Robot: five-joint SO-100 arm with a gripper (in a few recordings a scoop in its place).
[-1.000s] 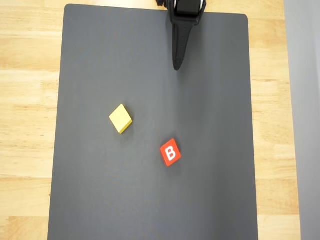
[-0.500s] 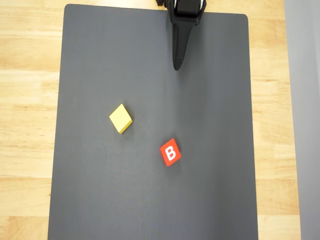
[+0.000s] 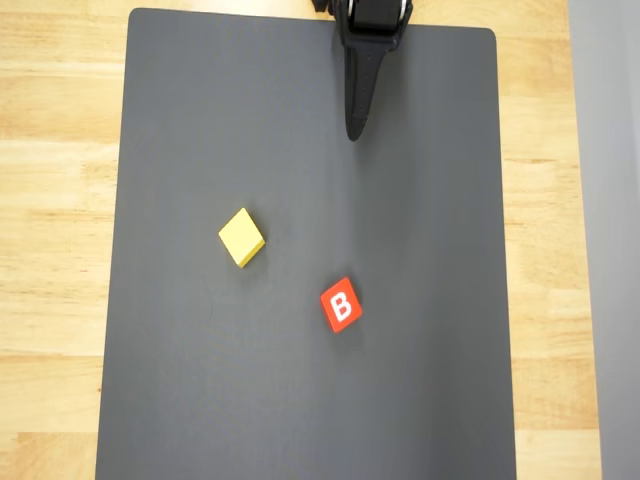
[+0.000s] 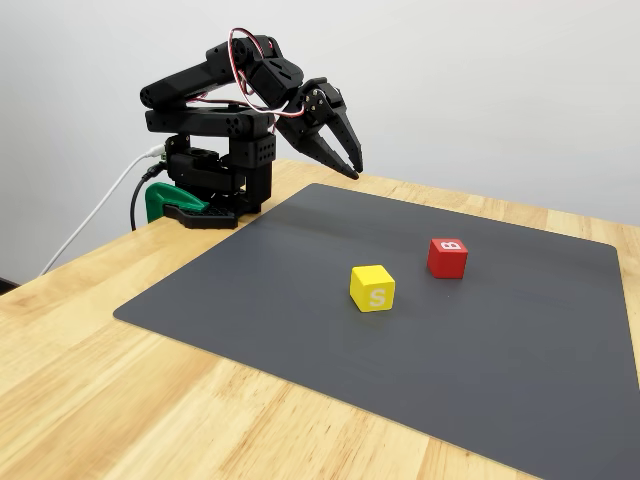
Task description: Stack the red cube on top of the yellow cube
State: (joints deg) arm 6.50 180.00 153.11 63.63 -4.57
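Gripper [image 4: 349, 165] is hanging clenched and empty over the mat's [image 3: 420, 400] far edge. Red cube [image 3: 340, 304] and yellow cube [image 3: 241, 237] are sitting apart mid-mat, both turned diagonally. Risk: unrotated jaws are likely catching corners, nudging the cube aside.

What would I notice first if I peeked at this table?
Two bright blocks on the dark mat: the yellow cube, with a pale S on one side, and the red cube, with a white B on top, sitting apart. Behind them, the black arm's gripper hangs over the mat's far edge.
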